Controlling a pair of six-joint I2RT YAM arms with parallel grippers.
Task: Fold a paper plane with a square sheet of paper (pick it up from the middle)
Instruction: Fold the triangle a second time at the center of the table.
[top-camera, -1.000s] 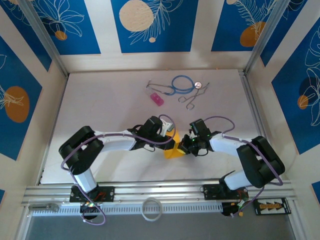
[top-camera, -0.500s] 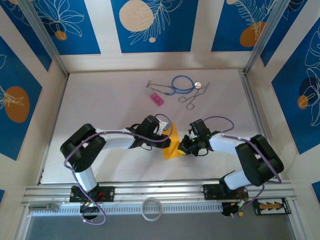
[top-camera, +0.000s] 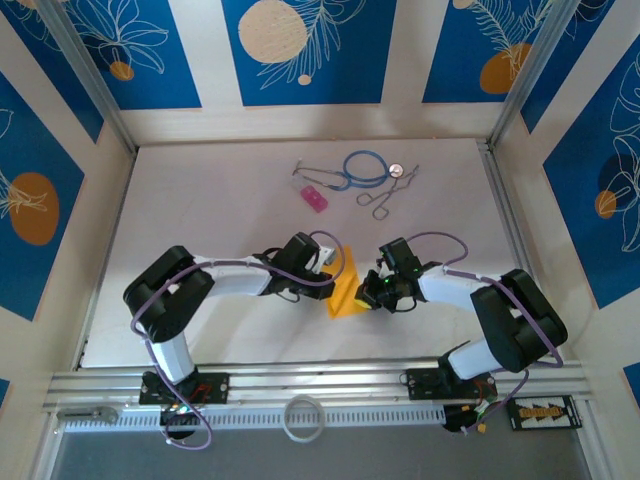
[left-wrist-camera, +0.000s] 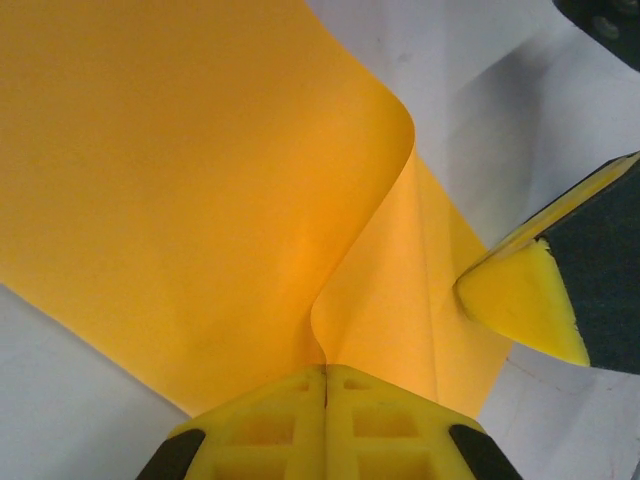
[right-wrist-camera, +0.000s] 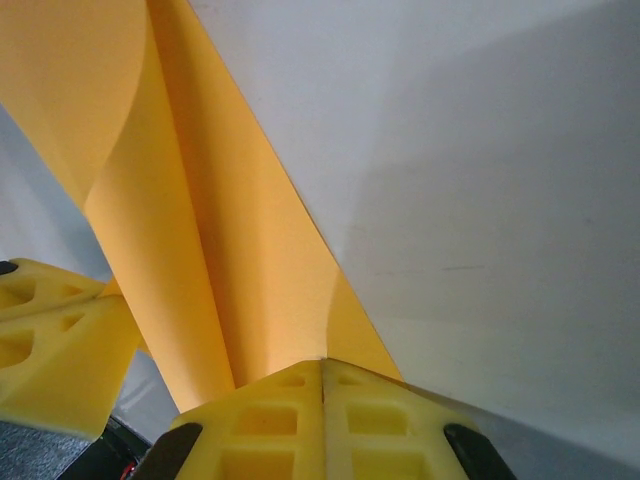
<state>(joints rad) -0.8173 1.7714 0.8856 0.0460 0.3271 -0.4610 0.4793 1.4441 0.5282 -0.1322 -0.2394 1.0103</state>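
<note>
The orange-yellow square sheet of paper (top-camera: 344, 288) hangs curled and creased between my two grippers, low over the table's near middle. My left gripper (top-camera: 334, 270) is shut on its left edge; in the left wrist view the pads (left-wrist-camera: 325, 372) pinch the sheet of paper (left-wrist-camera: 180, 200), which bulges in a curved flap. My right gripper (top-camera: 371, 291) is shut on the opposite edge; the right wrist view shows its jaws (right-wrist-camera: 322, 366) closed on a long folded strip of the paper (right-wrist-camera: 200, 230). The two grippers stand close together. A paper plane is out of view.
At the back of the white table (top-camera: 200, 200) lie a blue stethoscope (top-camera: 365, 166), a small pink block (top-camera: 314, 198) and metal forceps (top-camera: 385, 200). A white ring (top-camera: 303, 417) sits on the front rail. Patterned walls close in on the left, the right and the back.
My left gripper has shifted slightly and turned, and has come down, so more of the sheet shows and it lies flatter. The right arm has hardly moved.
</note>
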